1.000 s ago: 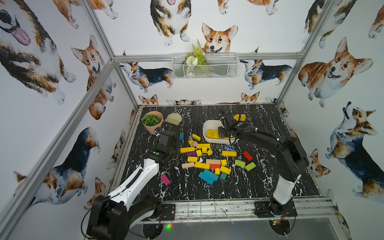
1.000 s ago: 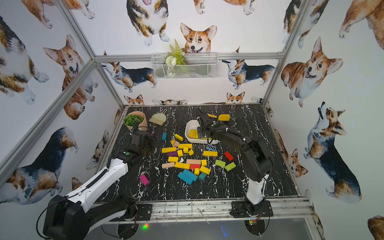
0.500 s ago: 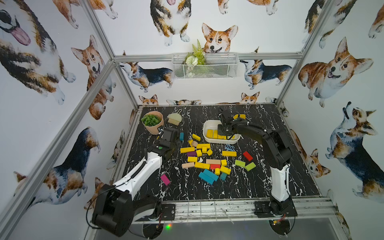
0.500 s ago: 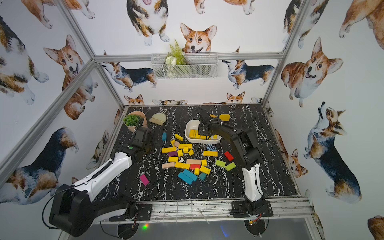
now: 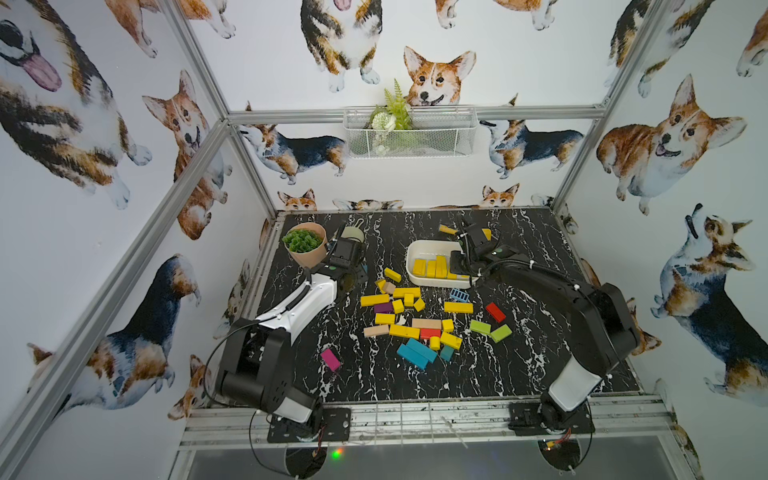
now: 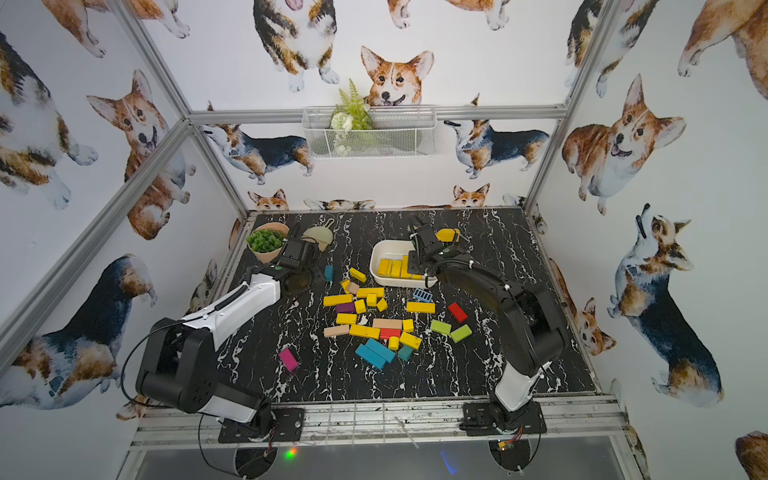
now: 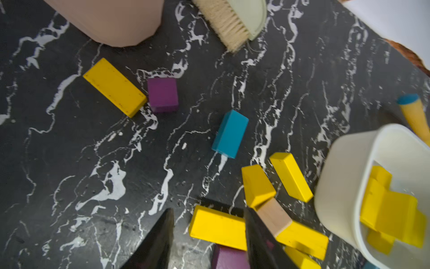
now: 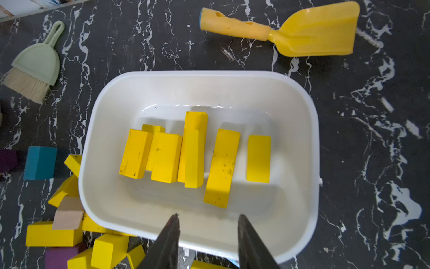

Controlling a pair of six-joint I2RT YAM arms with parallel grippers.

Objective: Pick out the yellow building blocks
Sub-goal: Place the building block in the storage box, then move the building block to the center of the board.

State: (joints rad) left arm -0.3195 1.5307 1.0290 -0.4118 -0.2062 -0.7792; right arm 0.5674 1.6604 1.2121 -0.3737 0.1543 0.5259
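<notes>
**Right gripper [image 8: 208, 216] hung open over white tub [image 8: 209, 73]**

Its jaws stood apart with nothing between them, poised just above the tub's near rim. The tub sat at about 1 o'clock on the black marbled table [image 5: 540, 374]. Several yellow bars [image 8: 193, 149] lay side by side on its floor, some leaning on one another. A yellow toy shovel [image 8: 314, 30] lay just beyond the tub, toward 12 o'clock.

The left gripper [image 7: 209, 209] was at about 10 o'clock, close to the pink plant pot [image 5: 305, 249] and a pale green brush [image 8: 35, 67]. Its jaws were also spread and held nothing.

Many loose yellow blocks [image 5: 404, 331] lay near the table's centre, mixed with purple, tan, red, green and teal pieces. In the left wrist view another yellow bar [image 7: 115, 89] touched a purple cube [image 7: 162, 94], with a teal block [image 7: 230, 134] apart from both.
</notes>
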